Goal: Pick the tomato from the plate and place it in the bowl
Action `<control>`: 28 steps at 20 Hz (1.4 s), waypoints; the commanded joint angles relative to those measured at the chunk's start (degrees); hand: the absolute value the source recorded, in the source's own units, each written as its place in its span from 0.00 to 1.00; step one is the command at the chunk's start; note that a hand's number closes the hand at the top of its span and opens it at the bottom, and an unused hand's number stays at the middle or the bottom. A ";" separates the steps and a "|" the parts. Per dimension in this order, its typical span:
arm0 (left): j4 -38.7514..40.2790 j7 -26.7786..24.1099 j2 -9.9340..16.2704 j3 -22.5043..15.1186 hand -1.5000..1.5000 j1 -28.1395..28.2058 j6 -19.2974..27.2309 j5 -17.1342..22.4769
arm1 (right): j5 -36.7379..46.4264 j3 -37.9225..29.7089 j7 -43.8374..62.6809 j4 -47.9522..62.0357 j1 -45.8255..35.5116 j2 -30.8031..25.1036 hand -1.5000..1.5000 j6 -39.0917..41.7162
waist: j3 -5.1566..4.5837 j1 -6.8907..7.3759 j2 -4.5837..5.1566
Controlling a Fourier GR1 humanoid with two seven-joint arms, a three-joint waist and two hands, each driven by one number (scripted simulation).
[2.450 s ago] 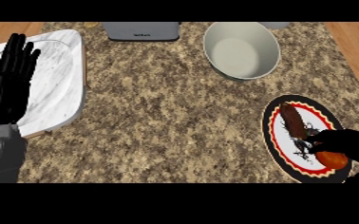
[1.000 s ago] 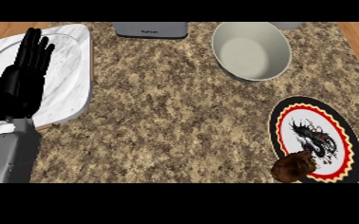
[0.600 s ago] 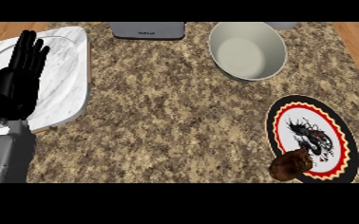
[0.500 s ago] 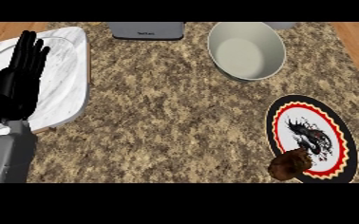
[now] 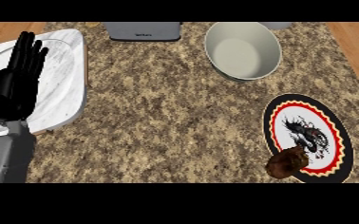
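Barely shifted since half a second back: same speckled desk (image 5: 175, 114), marble board (image 5: 60, 83) at far left, pale bowl (image 5: 242, 50) up top, well apart from the red-rimmed plate (image 5: 301, 142) at lower right. Left hand (image 5: 21, 78) resting over the board, fingers straight and slightly apart. Dark brownish lump (image 5: 287, 163) sitting on the plate's lower left rim, no right hand showing

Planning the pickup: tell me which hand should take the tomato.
Right. The tomato was earlier on the plate's near rim at the view's right, bowl beyond it. The left hand rests open far left over the marble board. The right hand is out of view.
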 commanded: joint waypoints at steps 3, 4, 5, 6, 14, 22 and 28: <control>-2.55 0.15 -1.06 -1.10 0.50 1.01 0.82 -1.11 | -1.26 1.20 12.29 -6.78 -6.21 8.57 1.00 3.82 | 0.01 -0.25 -0.17; 0.05 -0.92 -1.26 -1.44 0.50 -0.60 0.96 -1.85 | -0.44 2.14 14.51 -5.73 -10.42 8.98 1.00 5.96 | -0.01 0.20 0.13; -0.12 -0.05 0.49 0.79 0.50 0.72 -0.39 -0.11 | -1.39 2.06 15.12 -9.26 -6.10 11.25 1.00 5.04 | 0.00 -0.63 -0.19; 0.21 -1.78 0.32 0.40 0.50 0.66 -0.86 -0.57 | 0.50 2.89 13.39 -6.35 -7.20 11.21 1.00 3.74 | 0.05 0.21 0.24; -1.45 1.21 0.54 1.18 0.50 0.63 -0.12 -0.13 | 1.01 6.32 25.61 -14.39 -6.21 24.87 1.00 2.35 | 0.06 -0.38 -0.08; -0.91 -2.79 -1.54 -0.02 0.50 3.48 -1.45 -0.73 | 7.24 10.05 27.78 -11.51 -3.22 34.33 1.00 -9.13 | 0.08 0.29 0.27; -0.17 -0.29 -1.39 -0.04 0.50 -0.63 -0.20 -0.98 | 10.96 9.66 35.14 -3.35 -3.76 39.61 1.00 -18.71 | 0.09 0.64 0.60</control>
